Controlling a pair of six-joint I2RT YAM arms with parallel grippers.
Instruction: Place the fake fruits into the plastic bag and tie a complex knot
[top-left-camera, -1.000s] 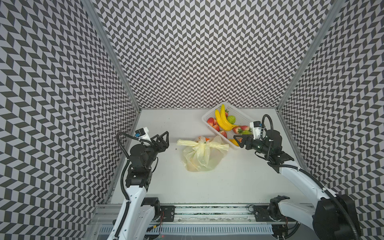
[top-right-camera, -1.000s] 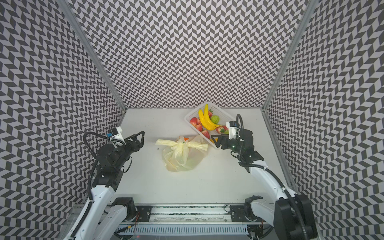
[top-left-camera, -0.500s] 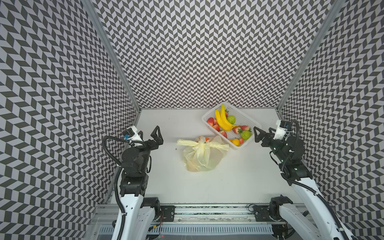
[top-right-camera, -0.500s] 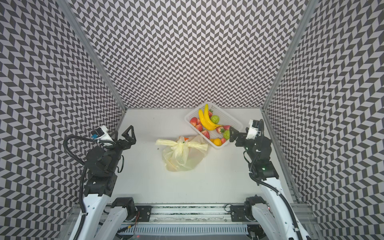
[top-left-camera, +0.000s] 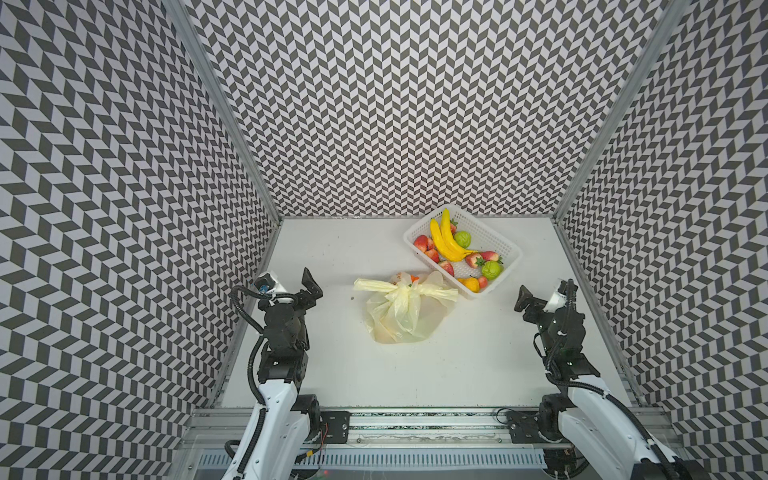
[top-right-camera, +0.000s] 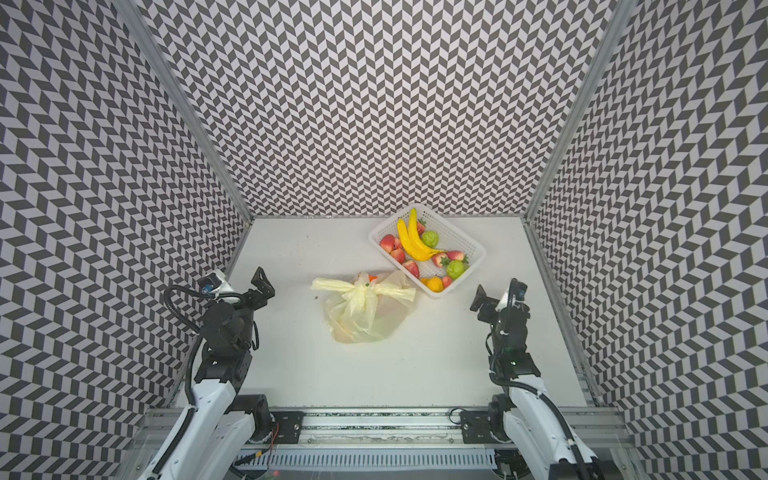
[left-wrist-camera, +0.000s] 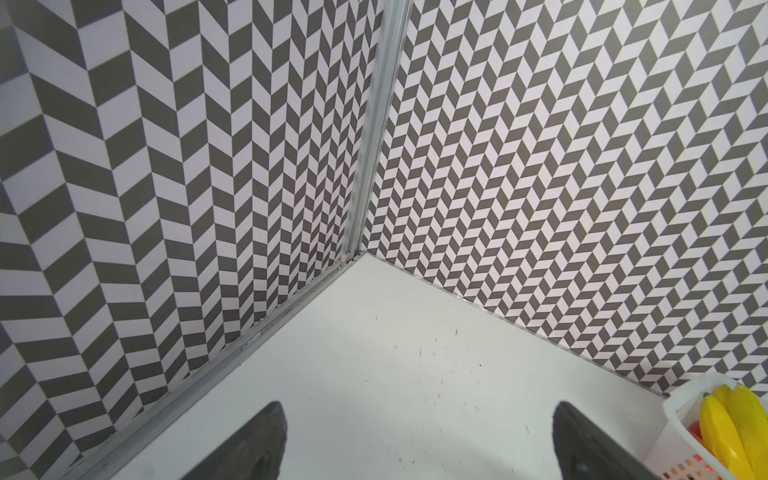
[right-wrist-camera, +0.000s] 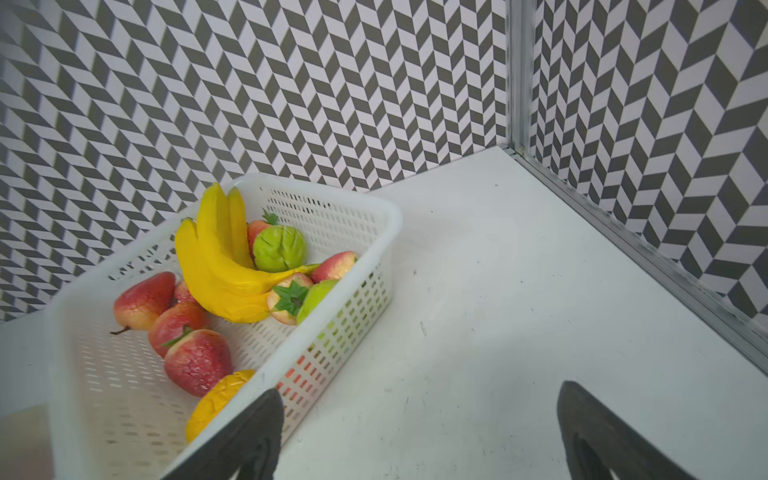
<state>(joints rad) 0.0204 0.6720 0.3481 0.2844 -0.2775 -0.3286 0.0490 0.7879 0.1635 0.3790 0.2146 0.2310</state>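
The pale-yellow plastic bag (top-left-camera: 405, 320) (top-right-camera: 365, 320) lies mid-table in both top views. Its handles are bunched into a knot (top-left-camera: 401, 291) (top-right-camera: 360, 291) with two strap ends sticking out sideways. An orange fruit (top-left-camera: 413, 277) peeks out beside the knot. Other fake fruits sit in the white basket (top-left-camera: 514, 249) (top-right-camera: 482, 251) (right-wrist-camera: 374, 203): yellow bananas (top-left-camera: 446, 243) (right-wrist-camera: 220, 266), green ones and red ones. My left gripper (top-left-camera: 311, 286) (top-right-camera: 262, 282) (left-wrist-camera: 415, 409) is open and empty, left of the bag. My right gripper (top-left-camera: 525, 297) (top-right-camera: 482, 296) (right-wrist-camera: 419, 390) is open and empty, right of the basket's near corner.
Patterned walls close the table (top-left-camera: 374, 374) on the left, back and right, with metal rails (left-wrist-camera: 249, 336) (right-wrist-camera: 648, 245) along their feet. Each arm stands close to its side wall. The basket sits at the back right, touching the bag's right strap end.
Both grippers have drawn back from the bag's strap ends toward the side walls and opened fully. The bag and basket have not moved.
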